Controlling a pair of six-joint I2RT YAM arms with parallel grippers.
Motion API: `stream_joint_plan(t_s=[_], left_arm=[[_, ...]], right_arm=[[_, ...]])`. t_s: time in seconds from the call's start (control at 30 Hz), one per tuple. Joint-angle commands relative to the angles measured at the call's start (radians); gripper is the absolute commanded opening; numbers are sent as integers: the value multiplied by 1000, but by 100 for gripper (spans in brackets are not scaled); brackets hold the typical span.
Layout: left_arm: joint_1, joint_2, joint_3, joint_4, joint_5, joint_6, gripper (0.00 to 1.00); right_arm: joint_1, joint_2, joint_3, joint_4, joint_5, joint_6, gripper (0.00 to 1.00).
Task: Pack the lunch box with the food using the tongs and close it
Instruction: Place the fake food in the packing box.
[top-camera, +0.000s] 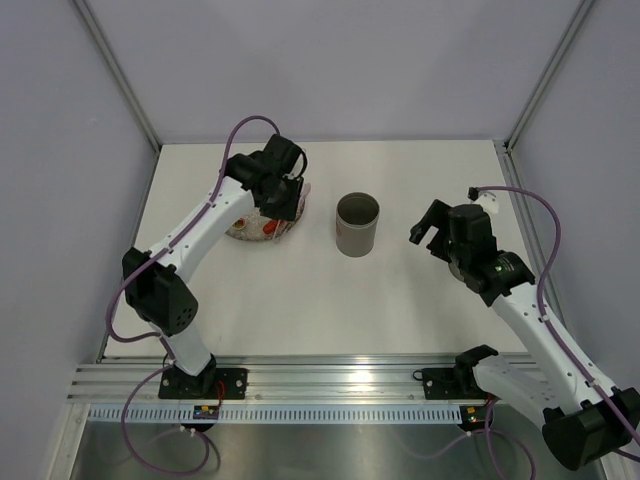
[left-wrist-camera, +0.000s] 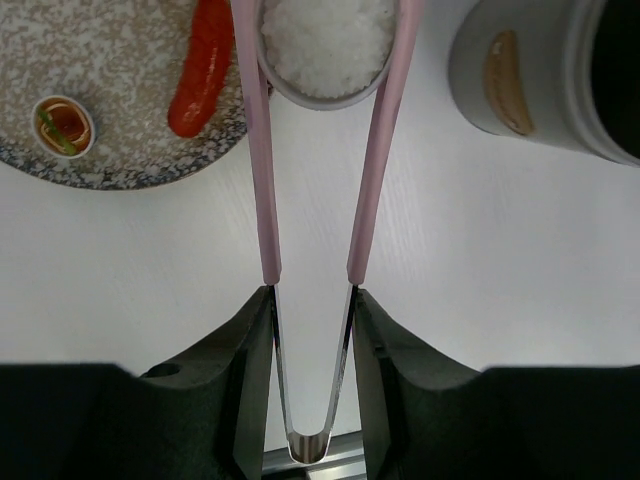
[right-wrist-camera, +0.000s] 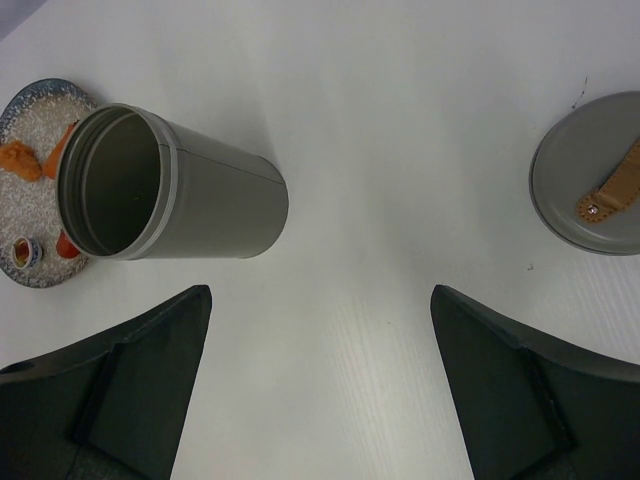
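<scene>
The lunch box (top-camera: 357, 224), a tall matte grey cylinder, stood upright and open-topped on the counter (top-camera: 300, 290), just right of the speckled plate (left-wrist-camera: 110, 60). On that plate lay the food (right-wrist-camera: 20, 160): orange chunks and a long red piece (left-wrist-camera: 203, 65). The pale pink tongs (left-wrist-camera: 262, 180) (silvery at the joined end) sat pinched in the left claw (left-wrist-camera: 310, 300), reaching forward in a narrow V, their arms flanking a small cup of white rice (left-wrist-camera: 327, 45).
</scene>
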Motion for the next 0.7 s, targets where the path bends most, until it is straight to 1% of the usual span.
stream_joint_plan(t_s=[0.0, 0.2, 0.33, 0.43, 0.57, 0.67], left_arm=[[-46, -45, 93, -46, 47, 11, 0], [-134, 6, 183, -63, 71, -4, 0], [-165, 40, 223, -37, 133, -12, 0], [-191, 87, 252, -32, 143, -20, 0], [-234, 156, 315, -40, 119, -33, 0], [-242, 191, 324, -30, 136, -38, 0]], right_arm=[[5, -34, 33, -10, 31, -14, 99], [6, -29, 43, -30, 59, -26, 99], [6, -35, 42, -30, 54, -20, 100], [6, -35, 39, -30, 54, -19, 99], [5, -32, 36, -33, 62, -17, 99], [4, -32, 39, -36, 63, -17, 99]])
